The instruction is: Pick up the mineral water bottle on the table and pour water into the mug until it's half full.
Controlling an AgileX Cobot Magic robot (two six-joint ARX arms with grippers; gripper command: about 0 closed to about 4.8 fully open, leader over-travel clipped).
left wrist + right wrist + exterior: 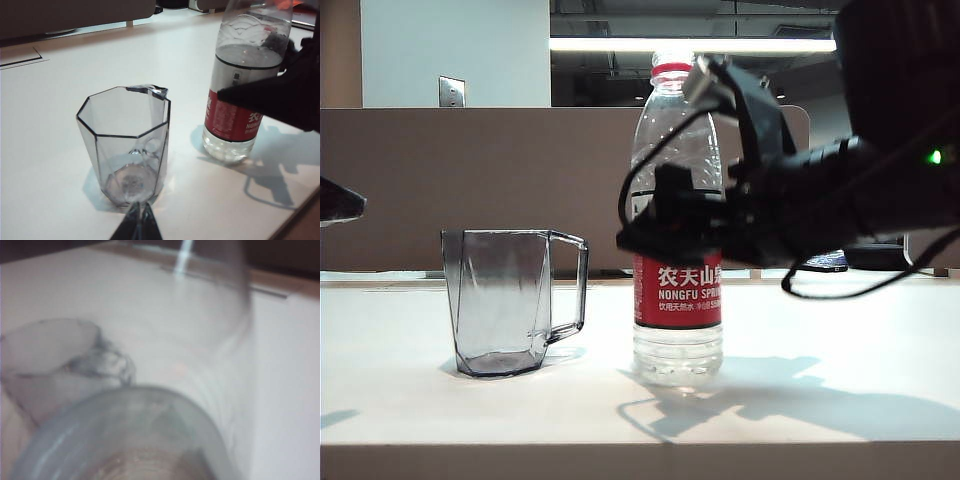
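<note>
Exterior view puts your right hand (665,230) level at the mineral water bottle (677,310), at its label and not visibly clamped, so whether it grips yet cannot be told. Left of the bottle on the surface (840,330) stands the empty mug (500,300), rim up for pouring; your left hand (136,225) hovers near the mug holding nothing, its jaws shut.

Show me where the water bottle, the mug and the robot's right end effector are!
mineral water bottle (677,292), exterior view, on its red label.
mug (498,300), exterior view, on its faceted front wall.
right end effector (665,232), exterior view, at the black fingertips by the bottle's middle.
</note>
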